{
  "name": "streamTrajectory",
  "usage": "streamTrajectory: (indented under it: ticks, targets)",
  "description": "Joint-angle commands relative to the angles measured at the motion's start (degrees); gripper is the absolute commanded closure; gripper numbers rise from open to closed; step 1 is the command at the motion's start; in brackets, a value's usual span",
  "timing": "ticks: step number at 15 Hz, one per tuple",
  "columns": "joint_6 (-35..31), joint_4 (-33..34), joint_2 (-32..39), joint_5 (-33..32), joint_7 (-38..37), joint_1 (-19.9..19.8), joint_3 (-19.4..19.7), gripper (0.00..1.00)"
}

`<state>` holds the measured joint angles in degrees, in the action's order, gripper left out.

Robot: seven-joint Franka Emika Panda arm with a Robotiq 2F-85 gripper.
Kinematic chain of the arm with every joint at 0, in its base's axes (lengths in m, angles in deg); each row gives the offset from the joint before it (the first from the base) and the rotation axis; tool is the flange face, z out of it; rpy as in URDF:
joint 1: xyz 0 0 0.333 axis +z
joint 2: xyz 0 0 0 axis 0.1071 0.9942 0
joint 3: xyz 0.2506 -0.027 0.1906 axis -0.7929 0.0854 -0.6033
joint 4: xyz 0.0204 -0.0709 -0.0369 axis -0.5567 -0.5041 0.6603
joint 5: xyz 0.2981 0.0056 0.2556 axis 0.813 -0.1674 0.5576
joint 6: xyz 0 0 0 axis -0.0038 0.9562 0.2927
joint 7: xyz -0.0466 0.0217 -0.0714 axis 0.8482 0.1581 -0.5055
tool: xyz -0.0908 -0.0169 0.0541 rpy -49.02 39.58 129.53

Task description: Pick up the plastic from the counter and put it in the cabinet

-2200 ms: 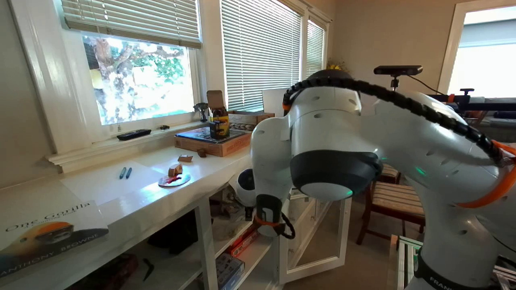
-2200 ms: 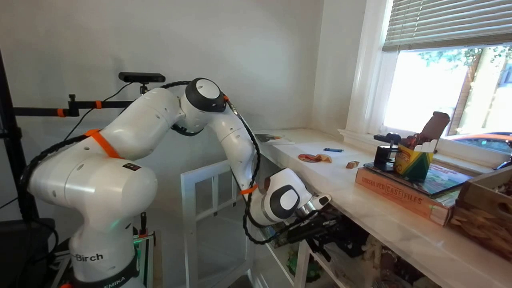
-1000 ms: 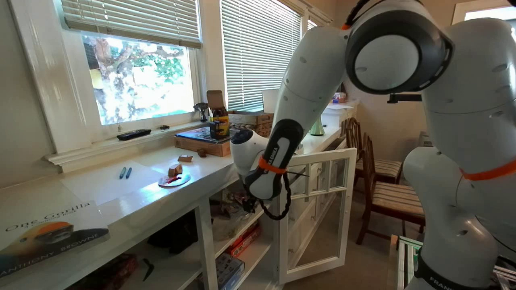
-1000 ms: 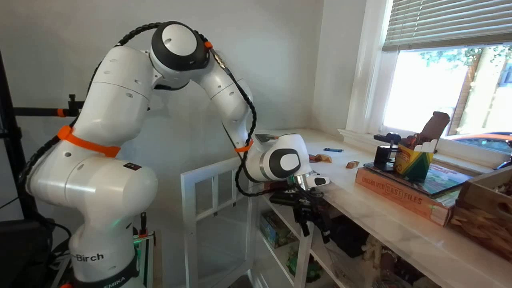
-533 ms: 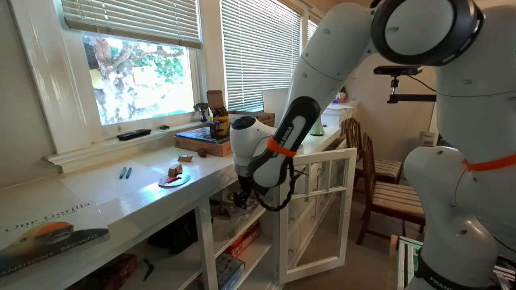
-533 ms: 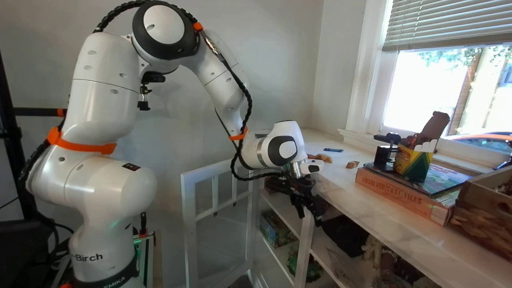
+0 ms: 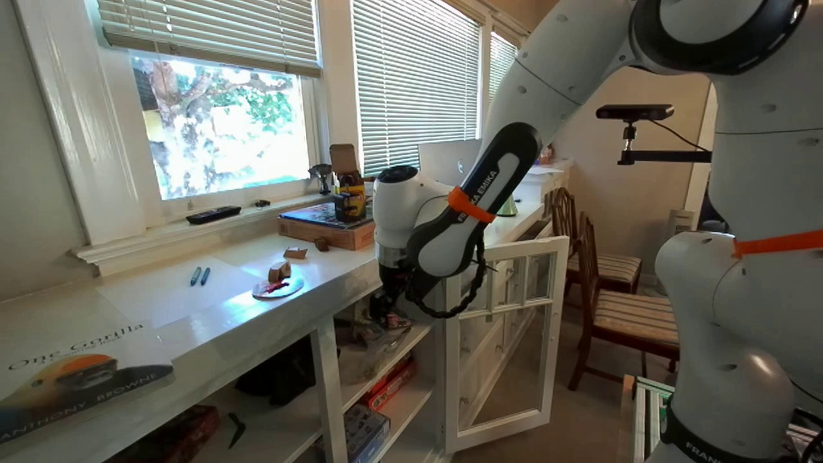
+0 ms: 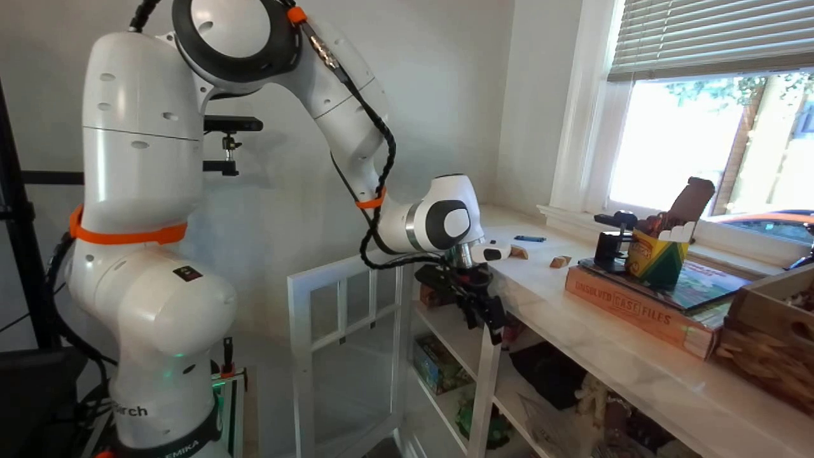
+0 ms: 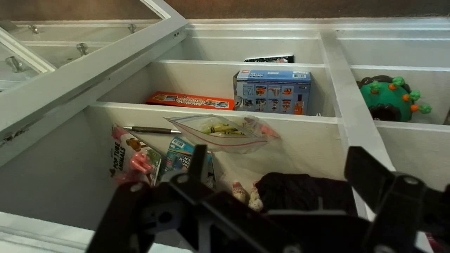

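Observation:
My gripper [image 9: 280,161] stands open, its two black fingers wide apart with nothing held between them. In both exterior views the gripper [image 8: 484,327] hangs tilted downward just off the front edge of the white counter [image 8: 540,292], before the cabinet's opening. The white cabinet [image 9: 346,95] has its glass-paned door [image 7: 501,432] swung out. No plastic is visible on the counter. On the upper shelf a see-through zip bag [image 9: 242,142] holds crayons; whether this is the plastic I cannot tell. The fingers hide part of that shelf.
Beside the bag lie a toy packet [image 9: 137,154], a pen [image 9: 151,130] and a dark cloth [image 9: 309,189]. Lower shelves hold a blue box [image 9: 274,88] and a red box [image 9: 191,100]. On the counter are a small plate [image 7: 289,290], a book [image 7: 83,373] and a game box [image 8: 642,312].
From inside the cabinet opening, my gripper has drawn back and risen, now pointing more steeply down. The arm's elbow has lifted and retreated. The jaws stay open.

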<state>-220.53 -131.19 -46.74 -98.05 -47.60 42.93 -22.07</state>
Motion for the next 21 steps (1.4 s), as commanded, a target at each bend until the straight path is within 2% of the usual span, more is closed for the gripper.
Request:
streamTrajectory:
  ticks: [1,4,8,14,16,21]
  targets:
    - [2.9,-2.4,-5.2,-3.5,-2.6,-12.9,-12.8,0.0]
    - [4.2,-3.3,-6.9,-0.7,0.2,-21.2,-21.6,0.0]
    - [2.3,-5.2,-9.3,4.4,3.7,-27.6,-28.2,0.0]
    - [-1.0,-7.3,-13.2,15.7,12.9,-31.2,-32.4,0.0]
    - [-0.8,-7.3,-14.2,17.5,14.7,-31.7,-33.0,0.0]
    - [-0.8,-6.8,-15.8,16.9,15.1,-33.1,-34.3,0.0]
